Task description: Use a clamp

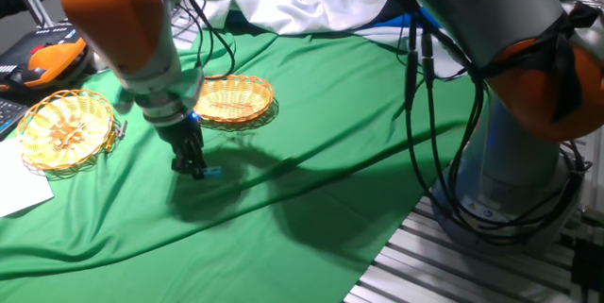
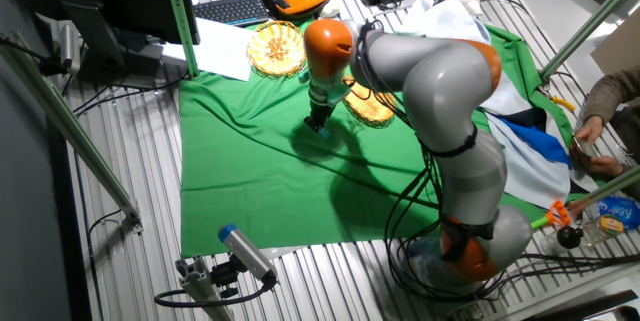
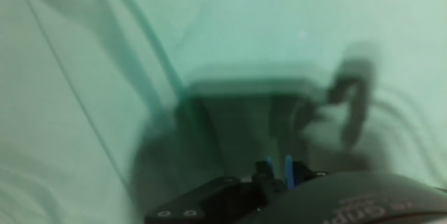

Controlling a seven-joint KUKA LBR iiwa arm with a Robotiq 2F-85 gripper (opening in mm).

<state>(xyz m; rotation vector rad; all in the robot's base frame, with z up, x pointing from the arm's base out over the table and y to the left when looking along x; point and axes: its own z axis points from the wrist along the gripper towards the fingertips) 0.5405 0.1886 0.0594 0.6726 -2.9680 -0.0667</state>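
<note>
A: Where is the clamp [image 1: 211, 173] now? We see only a small teal bit at the tip of the pincer [image 1: 194, 168], low over the green cloth [image 1: 311, 133] on the desk.

B: Yes, it is at the fingertips, touching or nearly touching the cloth, btw in front of the nearer wicker basket [image 1: 233, 99]. In the hand view two thin blue prongs [image 3: 278, 169] stand up between the dark fingers, so we judge the pincer is pinching the clamp, jaws pressed nearly together on it. That view is blurred, so we say it w/ some care.

A: How will it handle, in our opinion?

B: Very light, thin plastic, stiff prongs w/ a spring probably. Smooth, so it can slip or twist in the fingers. Not very fragile, but prongs can snap if squeezed too hard. Best hold: on the flat sides of the rear ends, where pressing opens the mouth; if we only carry it, then near the middle, so it does not open.

A: Any brand or writing?

B: Some pale letters on the pincer housing at the bottom of the hand view, too blurred to read. Nothing readable on the baskets, incl. the second basket [image 1: 66, 129] at the left, or on the cloth.
</note>
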